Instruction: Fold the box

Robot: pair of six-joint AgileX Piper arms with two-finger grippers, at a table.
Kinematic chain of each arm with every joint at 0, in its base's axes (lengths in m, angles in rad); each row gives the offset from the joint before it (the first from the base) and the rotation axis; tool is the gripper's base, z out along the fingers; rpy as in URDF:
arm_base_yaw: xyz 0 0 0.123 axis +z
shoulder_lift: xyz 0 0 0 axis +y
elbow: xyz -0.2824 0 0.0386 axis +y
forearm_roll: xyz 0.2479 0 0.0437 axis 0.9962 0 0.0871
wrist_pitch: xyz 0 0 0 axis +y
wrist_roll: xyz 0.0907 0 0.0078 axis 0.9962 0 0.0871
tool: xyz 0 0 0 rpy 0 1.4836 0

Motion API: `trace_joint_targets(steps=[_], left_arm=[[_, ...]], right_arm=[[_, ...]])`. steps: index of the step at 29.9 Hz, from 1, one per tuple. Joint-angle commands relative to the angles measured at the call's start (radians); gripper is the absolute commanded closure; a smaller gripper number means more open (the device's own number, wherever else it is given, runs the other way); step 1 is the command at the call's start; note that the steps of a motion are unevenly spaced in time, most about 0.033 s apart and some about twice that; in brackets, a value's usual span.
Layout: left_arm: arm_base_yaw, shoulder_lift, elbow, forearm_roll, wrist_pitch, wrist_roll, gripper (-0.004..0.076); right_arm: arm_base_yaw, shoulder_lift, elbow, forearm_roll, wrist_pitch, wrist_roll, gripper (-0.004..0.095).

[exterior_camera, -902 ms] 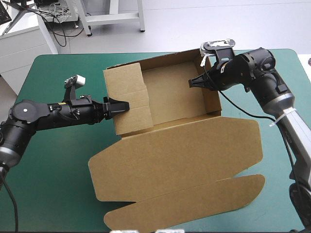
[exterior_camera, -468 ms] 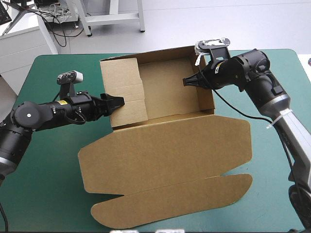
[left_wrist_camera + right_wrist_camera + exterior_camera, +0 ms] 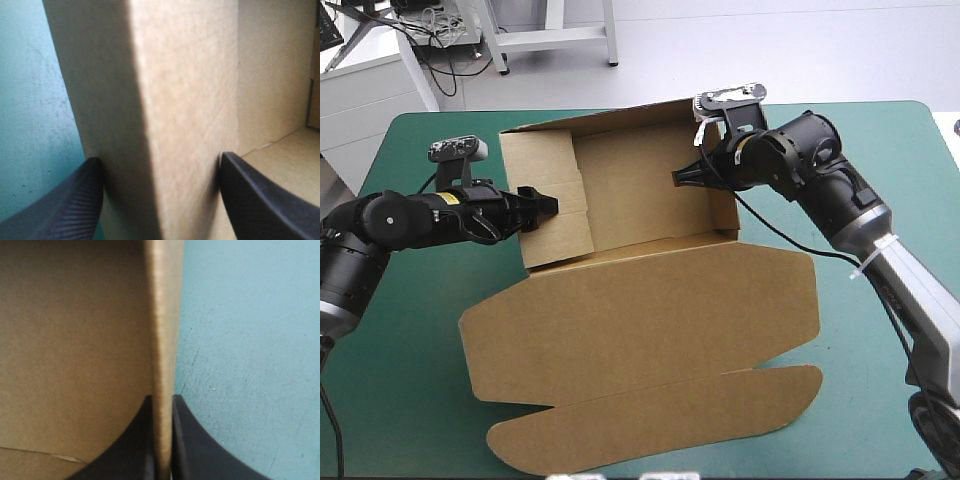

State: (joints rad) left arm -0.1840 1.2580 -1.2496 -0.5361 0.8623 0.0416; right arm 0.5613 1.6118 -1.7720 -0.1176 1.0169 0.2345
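Note:
The brown box (image 3: 650, 190) is held up as an open tray above the table's far middle, its lid (image 3: 640, 320) open toward the near edge with a long flap (image 3: 650, 420) at its end. My left gripper (image 3: 542, 203) reaches in from the left and pinches the thick doubled left wall (image 3: 175, 75). In the left wrist view the black fingers (image 3: 75, 200) press both of that wall's faces, the gripper (image 3: 160, 157) held apart only by its thickness. My right gripper (image 3: 682, 177) is shut on the thin right wall (image 3: 164, 315), the right gripper (image 3: 162, 400) nearly closed around it.
Teal-green cover (image 3: 410, 350) shows to the left of the lid and at the right (image 3: 880, 380) of it. The box's far wall stands close to the table's far edge (image 3: 520, 113).
The whole box, with its lid, has moved toward the table's left and turned slightly. Both grippers moved left with it, keeping their places on the side walls.

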Motion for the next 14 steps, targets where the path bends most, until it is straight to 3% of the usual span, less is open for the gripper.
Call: trace_joint_targets(steps=[1,10,14], left_arm=[[-0.009,-0.005,-0.040,0.009,-0.066,-0.042,0.0258],[-0.009,0.020,-0.040,0.070,-0.027,-0.052,0.0258],[-0.017,0.024,-0.040,0.081,-0.005,-0.052,0.0316]], right_arm=[[0.033,-0.042,-0.029,0.005,-0.067,0.006,0.0920],[0.035,-0.042,-0.029,-0.004,-0.071,0.034,0.0920],[0.035,-0.042,-0.029,-0.011,-0.071,0.038,0.0920]])
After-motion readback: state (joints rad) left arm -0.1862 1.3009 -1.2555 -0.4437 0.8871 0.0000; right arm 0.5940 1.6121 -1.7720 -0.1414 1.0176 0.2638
